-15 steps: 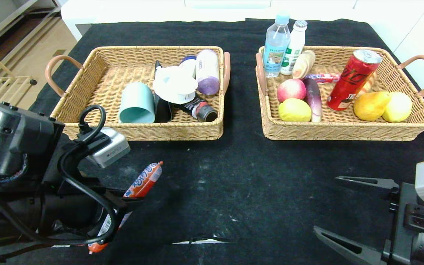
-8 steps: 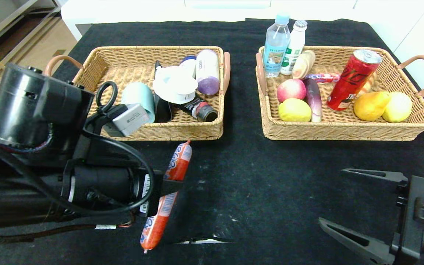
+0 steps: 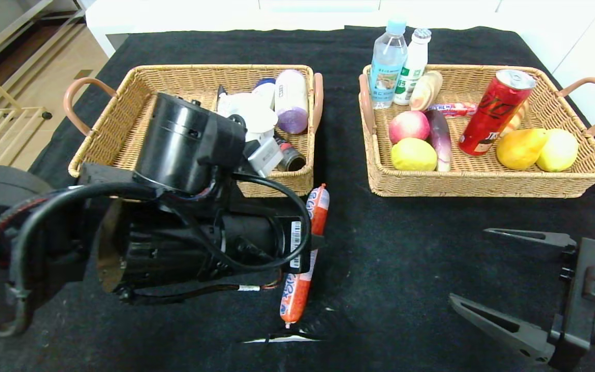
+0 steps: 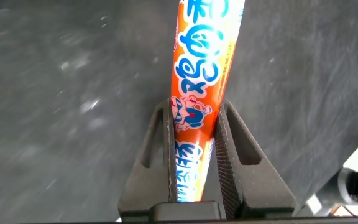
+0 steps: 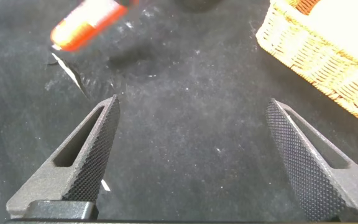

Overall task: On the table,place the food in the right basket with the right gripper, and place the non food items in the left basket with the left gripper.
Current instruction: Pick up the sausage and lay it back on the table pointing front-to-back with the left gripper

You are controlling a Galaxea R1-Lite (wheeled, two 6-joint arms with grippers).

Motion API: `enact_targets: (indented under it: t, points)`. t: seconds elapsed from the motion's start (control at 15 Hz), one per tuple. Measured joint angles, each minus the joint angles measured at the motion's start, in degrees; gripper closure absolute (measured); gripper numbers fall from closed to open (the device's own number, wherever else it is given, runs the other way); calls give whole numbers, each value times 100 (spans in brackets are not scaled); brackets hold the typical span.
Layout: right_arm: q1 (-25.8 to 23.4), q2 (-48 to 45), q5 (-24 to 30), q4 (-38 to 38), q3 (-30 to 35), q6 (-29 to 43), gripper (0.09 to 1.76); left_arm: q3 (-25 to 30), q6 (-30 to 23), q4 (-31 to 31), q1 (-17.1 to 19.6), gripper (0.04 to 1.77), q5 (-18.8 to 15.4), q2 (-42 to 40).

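My left gripper (image 3: 312, 243) is shut on an orange sausage stick (image 3: 305, 253) and holds it above the black table, in front of the gap between the two baskets. In the left wrist view the sausage (image 4: 201, 74) is clamped between the two fingers of the left gripper (image 4: 194, 109). My right gripper (image 3: 475, 271) is open and empty at the near right; in its wrist view the right gripper (image 5: 191, 109) hovers over bare cloth, with the sausage's end (image 5: 86, 25) farther off. The left basket (image 3: 122, 103) holds non-food items. The right basket (image 3: 483, 181) holds fruit, a red can (image 3: 494, 111) and bottles.
The left arm's black body (image 3: 173, 217) hides the front part of the left basket. A white mark (image 3: 277, 339) lies on the cloth near the front edge. The right basket's corner (image 5: 328, 50) shows in the right wrist view. Bare black cloth lies between the two grippers.
My left gripper has carried the sausage up off the table and to the right, from the near left to in front of the gap between the baskets. The right gripper has shifted slightly.
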Motion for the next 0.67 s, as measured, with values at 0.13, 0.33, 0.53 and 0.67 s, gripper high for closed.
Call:
enact_targets:
  t: [0.13, 0.33, 0.53, 0.67]
  points:
    - [-2, 7, 0, 0, -2, 0, 14, -245, -123, -30, -48, 136, 11, 336]
    - [6, 41, -2, 0, 0, -7, 14, -629, -178, -34, -124, 136, 157, 811]
    - [13, 72, -2, 0, 12, -11, 14, -756, -197, -33, -185, 136, 208, 1133]
    - [33, 102, -2, 0, 37, -22, 14, -772, -208, -34, -196, 136, 219, 1274]
